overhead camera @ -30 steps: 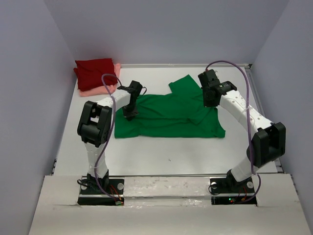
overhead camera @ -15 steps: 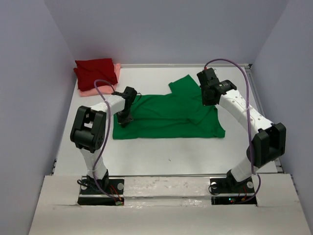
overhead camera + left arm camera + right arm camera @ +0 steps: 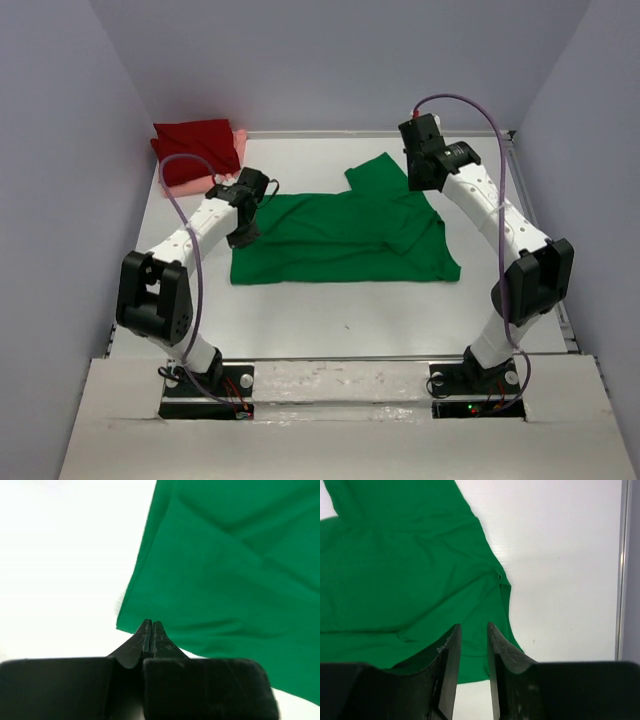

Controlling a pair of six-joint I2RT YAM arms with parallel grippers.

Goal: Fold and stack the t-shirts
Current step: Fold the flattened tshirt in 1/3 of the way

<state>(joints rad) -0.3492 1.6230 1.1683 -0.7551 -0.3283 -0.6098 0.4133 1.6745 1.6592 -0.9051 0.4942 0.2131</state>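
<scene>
A bright green t-shirt (image 3: 340, 235) lies spread in the middle of the white table, its right side folded over. It also fills the left wrist view (image 3: 225, 580) and the right wrist view (image 3: 410, 570). A folded dark red t-shirt (image 3: 195, 145) rests on a salmon pink t-shirt (image 3: 238, 148) in the back left corner. My left gripper (image 3: 240, 236) hangs over the green shirt's left edge, shut (image 3: 151, 623) with nothing in it. My right gripper (image 3: 420, 184) hovers above the shirt's back right part, jaws open (image 3: 474, 627) and empty.
Grey walls close in the table (image 3: 300, 320) on the left, back and right. A raised metal rim (image 3: 622, 570) runs along the right edge. Purple cables (image 3: 470, 102) loop over both arms.
My left gripper has pulled left, from over the green shirt to its left edge. My right gripper has moved toward the back and has opened.
</scene>
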